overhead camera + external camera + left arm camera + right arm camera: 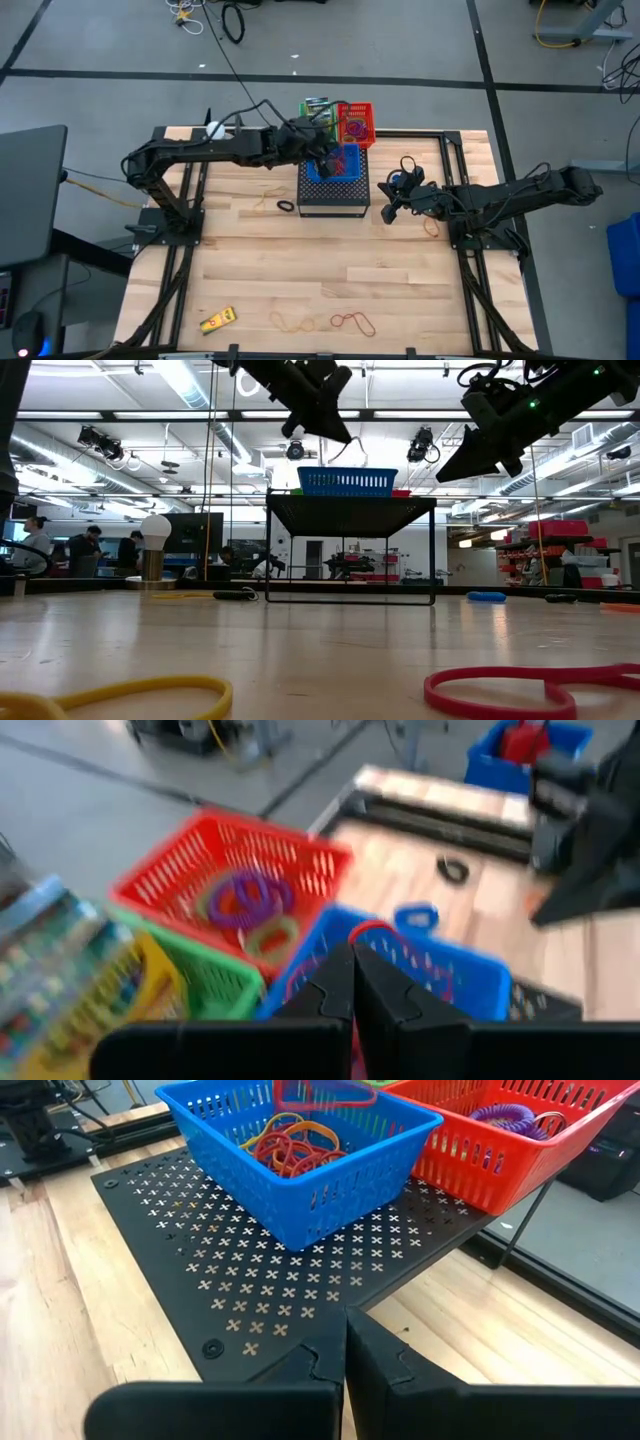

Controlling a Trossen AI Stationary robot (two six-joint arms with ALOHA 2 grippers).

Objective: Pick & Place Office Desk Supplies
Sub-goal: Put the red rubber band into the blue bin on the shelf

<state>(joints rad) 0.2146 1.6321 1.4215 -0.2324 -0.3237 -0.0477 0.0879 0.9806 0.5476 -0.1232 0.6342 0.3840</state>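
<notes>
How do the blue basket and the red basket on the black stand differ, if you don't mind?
The blue basket holds red and yellow rubber bands; the red basket holds purple coiled rings. In the high view, the blue basket sits mid-stand, the red basket at the stand's far edge. Both are perforated plastic baskets on the black stand.

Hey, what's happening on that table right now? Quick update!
Left gripper over blue basket, jaws shut on a red rubber band. Right gripper shut, empty, beside the black stand. Nothing in the way.
</notes>
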